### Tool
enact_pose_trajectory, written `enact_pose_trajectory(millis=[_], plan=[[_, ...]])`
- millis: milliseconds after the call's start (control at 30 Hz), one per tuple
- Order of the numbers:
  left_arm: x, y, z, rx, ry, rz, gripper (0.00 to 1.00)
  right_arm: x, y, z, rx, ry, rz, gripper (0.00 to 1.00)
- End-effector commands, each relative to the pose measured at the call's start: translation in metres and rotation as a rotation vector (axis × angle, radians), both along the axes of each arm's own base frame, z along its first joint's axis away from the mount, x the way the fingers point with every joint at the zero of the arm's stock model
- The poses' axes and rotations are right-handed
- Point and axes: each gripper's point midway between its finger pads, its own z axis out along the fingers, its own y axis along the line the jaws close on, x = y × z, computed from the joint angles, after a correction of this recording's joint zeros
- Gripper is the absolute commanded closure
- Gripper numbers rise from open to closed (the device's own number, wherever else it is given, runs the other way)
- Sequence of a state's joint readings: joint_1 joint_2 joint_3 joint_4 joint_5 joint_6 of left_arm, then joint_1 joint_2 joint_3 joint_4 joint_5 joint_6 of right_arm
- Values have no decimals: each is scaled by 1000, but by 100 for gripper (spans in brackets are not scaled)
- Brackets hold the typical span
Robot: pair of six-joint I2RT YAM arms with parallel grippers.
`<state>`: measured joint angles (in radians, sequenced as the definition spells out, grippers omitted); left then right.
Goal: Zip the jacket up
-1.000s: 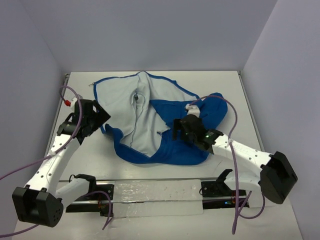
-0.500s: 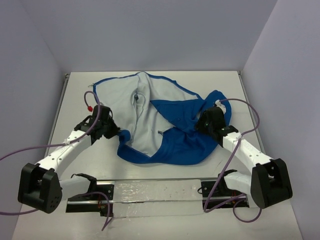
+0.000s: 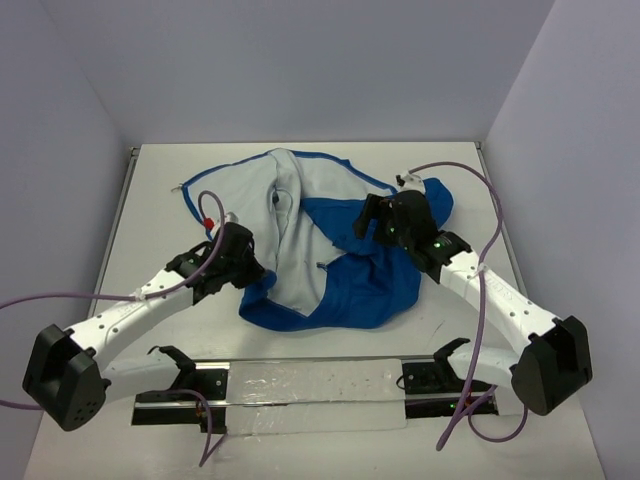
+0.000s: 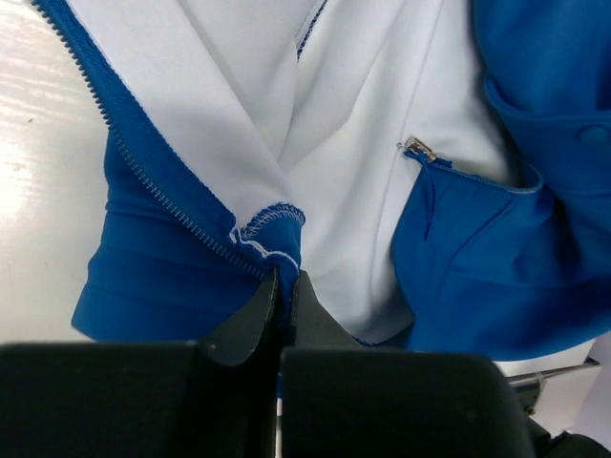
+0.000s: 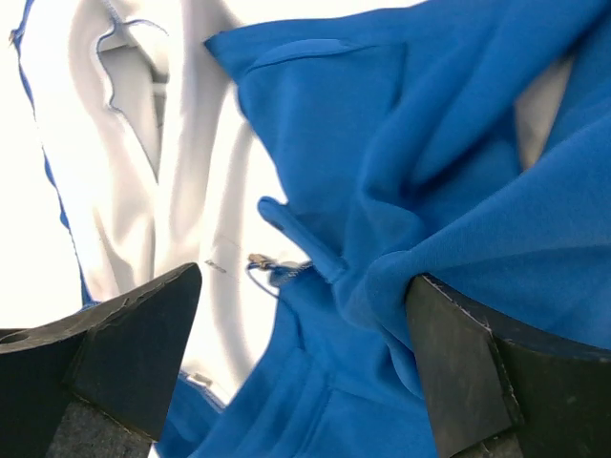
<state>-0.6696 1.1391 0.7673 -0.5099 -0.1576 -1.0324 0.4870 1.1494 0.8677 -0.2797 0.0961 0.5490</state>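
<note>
Blue jacket lies open, pale lining up, in middle of table. Left gripper clenched on jacket's near-left hem corner, just where zipper teeth end — likely anchoring that side so the two halves can be joined. Right gripper spread wide, grasping nothing, hovering over crumpled blue panel on right side — small metal pull below its gap, probably next target. Zipper not yet joined.
</note>
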Motion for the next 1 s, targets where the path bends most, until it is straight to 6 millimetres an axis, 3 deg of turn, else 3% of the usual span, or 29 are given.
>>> enact_pose_trajectory(millis=[0,133,167,200,233,367,533,633,767,867,967], plan=[[2,9,24,-30,-64,87,100,11,7,22,-50,-62,-9,6],[-6,46,17,83,-33,237,100,13,1,32,-54,-93,-47,5],[-15,80,15,133,-7,450,100,13,-5,33,-66,-98,-73,5],[-10,87,17,105,-31,547,100,14,-9,35,-70,-106,-91,5],[-23,107,18,99,-39,645,100,15,-17,35,-64,-103,-140,5],[-34,137,19,-53,-108,881,100,11,-32,51,-16,-161,-225,5],[-34,157,35,-119,-215,971,100,-5,-37,89,39,-251,-197,8],[-30,165,48,-60,-264,981,100,-10,-45,97,11,-271,-206,8],[-13,164,76,37,-329,928,100,-11,-44,86,-44,-234,-170,7],[4,152,91,113,-363,821,100,-12,-27,69,-38,-186,-87,7],[20,135,94,190,-364,696,100,-14,-9,48,-45,-131,-4,7]])
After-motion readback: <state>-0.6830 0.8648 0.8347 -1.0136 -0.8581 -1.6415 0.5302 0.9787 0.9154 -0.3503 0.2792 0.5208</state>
